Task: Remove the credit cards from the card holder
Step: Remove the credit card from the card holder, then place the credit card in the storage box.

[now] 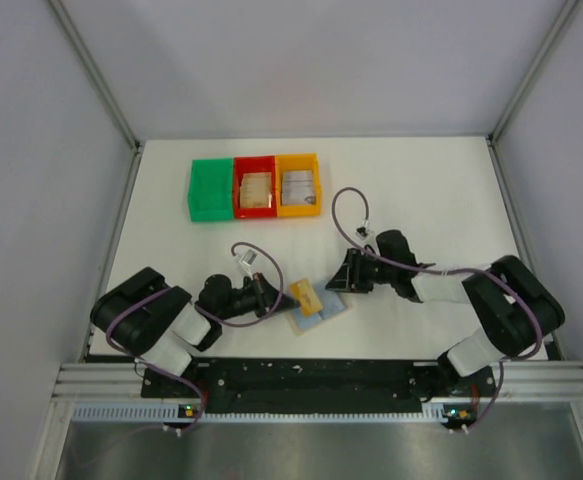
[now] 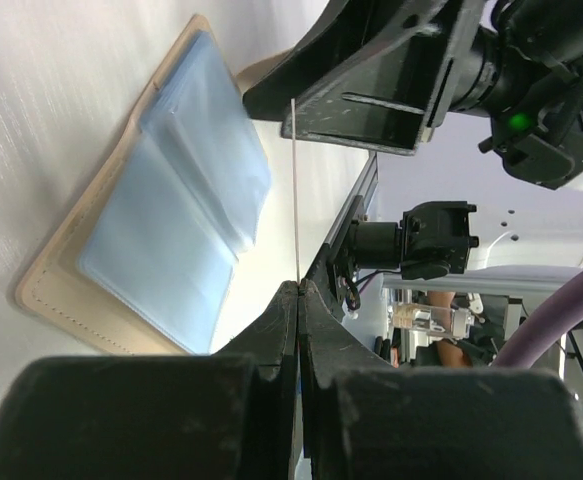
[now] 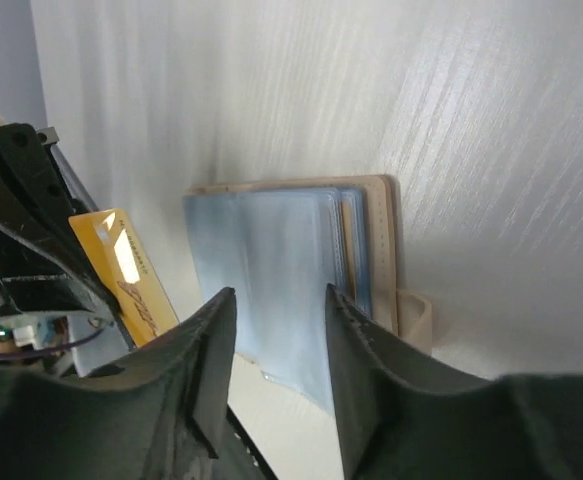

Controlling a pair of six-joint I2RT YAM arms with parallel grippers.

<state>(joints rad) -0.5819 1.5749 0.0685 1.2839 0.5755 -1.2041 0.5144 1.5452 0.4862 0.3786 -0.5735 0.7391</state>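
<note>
Left end effector: yours is pinched tight on a yellow card. The left wrist view shows the card edge-on, a thin line rising from the closed tips.
Yellow card: held roughly flat over the card holder's left part. In both wrist views it sits outside the pockets.
Right end effector: its fingers stand apart with nothing between them. You cannot tell whether they touch the holder.
Card holder: lies open flat on the bench, blue-grey lining up and tan skin showing round the edge. It is between your two end effectors.
Bins: green bin, red bin and orange bin touch in a row on the far side, well apart from the holder.
Red bin: holds tan cards.
Orange bin: holds grey cards.
</note>
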